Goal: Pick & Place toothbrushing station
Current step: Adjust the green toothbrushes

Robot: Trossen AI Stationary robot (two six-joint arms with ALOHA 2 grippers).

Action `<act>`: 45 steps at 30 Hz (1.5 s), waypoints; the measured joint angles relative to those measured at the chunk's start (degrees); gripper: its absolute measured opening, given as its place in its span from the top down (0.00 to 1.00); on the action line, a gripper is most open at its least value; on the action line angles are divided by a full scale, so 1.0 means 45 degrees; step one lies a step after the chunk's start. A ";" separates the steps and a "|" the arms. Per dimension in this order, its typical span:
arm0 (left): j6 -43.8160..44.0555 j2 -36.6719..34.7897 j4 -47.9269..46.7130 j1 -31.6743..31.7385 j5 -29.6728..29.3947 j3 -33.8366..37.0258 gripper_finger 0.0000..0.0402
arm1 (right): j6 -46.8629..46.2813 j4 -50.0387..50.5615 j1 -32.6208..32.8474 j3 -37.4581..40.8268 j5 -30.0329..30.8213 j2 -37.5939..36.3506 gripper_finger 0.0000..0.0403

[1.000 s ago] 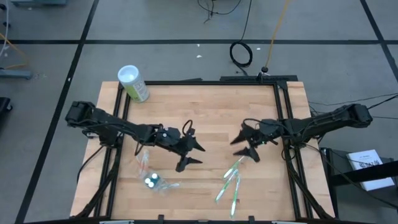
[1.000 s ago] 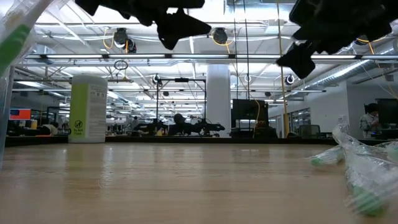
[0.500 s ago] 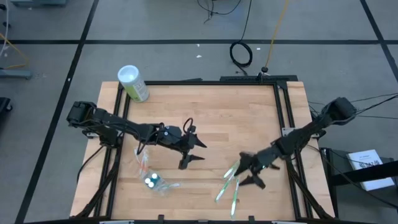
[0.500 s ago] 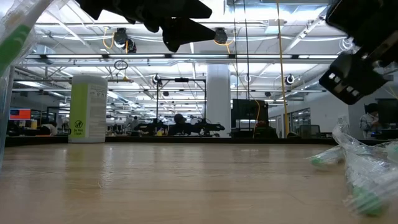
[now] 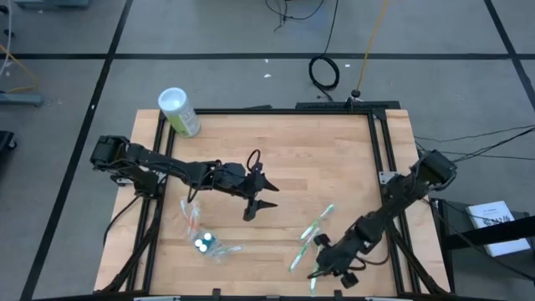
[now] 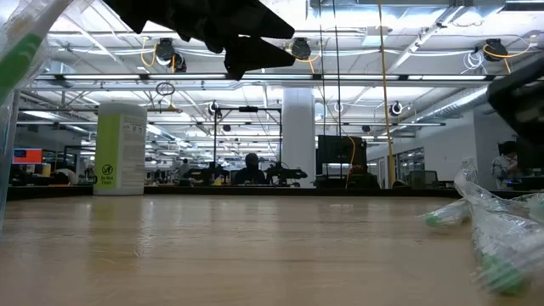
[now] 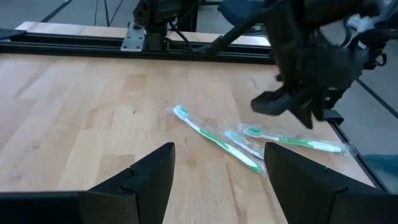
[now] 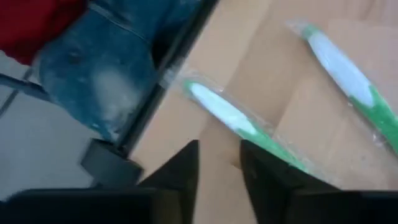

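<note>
Right tool point(image 5: 328, 266), fingers narrowed over a wrapped toothbrush point(image 8: 239, 124), probably not gripping yet: centre on handle, then close. Left tool point(image 5: 261, 196) wide, waiting.

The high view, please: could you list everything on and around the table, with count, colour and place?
table: one, light wood, black frame, centre
canister: one, green with white lid, far left corner
toothbrushes: at least three, white and green, near right part of the table
white-capped tubes: small cluster, count unclear, near left part
clear holder: one, transparent, just beyond the tubes
cable coil: one, black, on the floor beyond the table
person: one, blue jeans, beside the table edge in the right wrist view
left end effector: one, dark, open, above mid-table
right end effector: one, dark, at the toothbrushes
</note>
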State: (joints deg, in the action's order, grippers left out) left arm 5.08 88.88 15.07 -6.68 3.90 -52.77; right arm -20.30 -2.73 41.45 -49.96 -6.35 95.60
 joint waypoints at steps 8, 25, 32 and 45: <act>0.0039 0.0000 0.0024 -0.0038 0.0005 0.0000 0.37 | -0.0416 -0.0043 -0.0570 -0.0025 0.0087 0.1393 0.96; -0.0245 0.0000 -0.0138 -0.0125 0.0015 0.0000 0.37 | 0.3750 0.0654 -0.3457 0.0020 0.5854 0.1265 1.00; -0.0403 -0.0005 -0.0521 -0.0125 0.0019 -0.0001 0.37 | 0.1186 0.4244 -0.3279 0.0016 0.4181 -0.0431 1.00; -0.0739 -0.0005 -0.0646 -0.0130 0.0015 -0.0010 0.37 | 0.0681 0.5288 -0.4593 0.2283 0.4675 -0.1002 1.00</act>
State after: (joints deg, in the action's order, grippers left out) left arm 1.76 88.86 12.16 -7.27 3.97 -52.82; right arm -17.23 21.07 20.79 -39.68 14.69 91.08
